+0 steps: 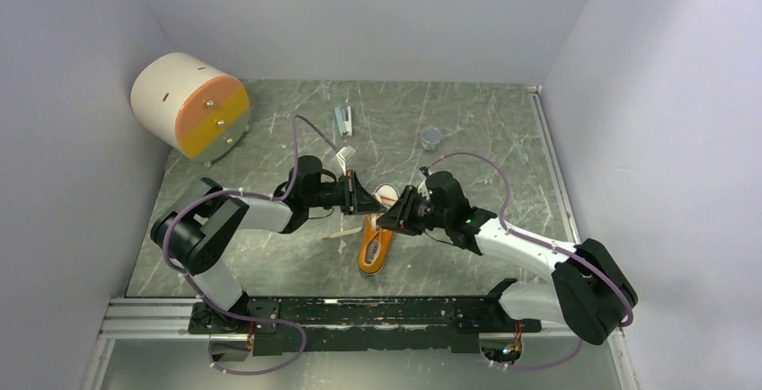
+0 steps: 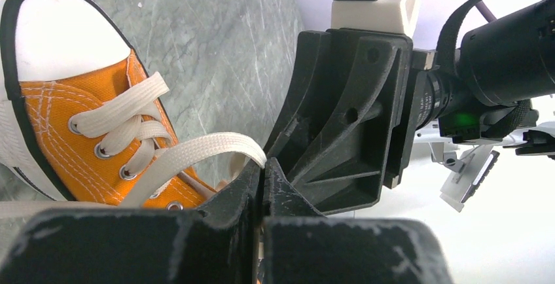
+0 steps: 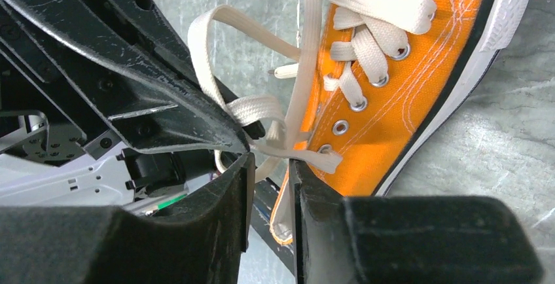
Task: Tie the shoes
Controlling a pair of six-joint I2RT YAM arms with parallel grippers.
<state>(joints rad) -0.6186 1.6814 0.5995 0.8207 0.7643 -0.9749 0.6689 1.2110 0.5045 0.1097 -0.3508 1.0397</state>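
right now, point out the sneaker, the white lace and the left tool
sneaker (image 2: 52, 146): left wrist view, on the orange canvas side.
white lace (image 2: 196, 151): left wrist view, mid strand running to the tool.
left tool (image 2: 263, 169): left wrist view, where its shut fingertips meet.

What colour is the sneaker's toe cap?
White, edged with a thin black line. The toe cap shows best in the left wrist view.

White-shelled, black-jointed arms (image 1: 521, 244) carry purple cables (image 1: 297, 138), and the left claw (image 2: 263, 169) and right claw (image 3: 271, 166) are scuffed matte black.
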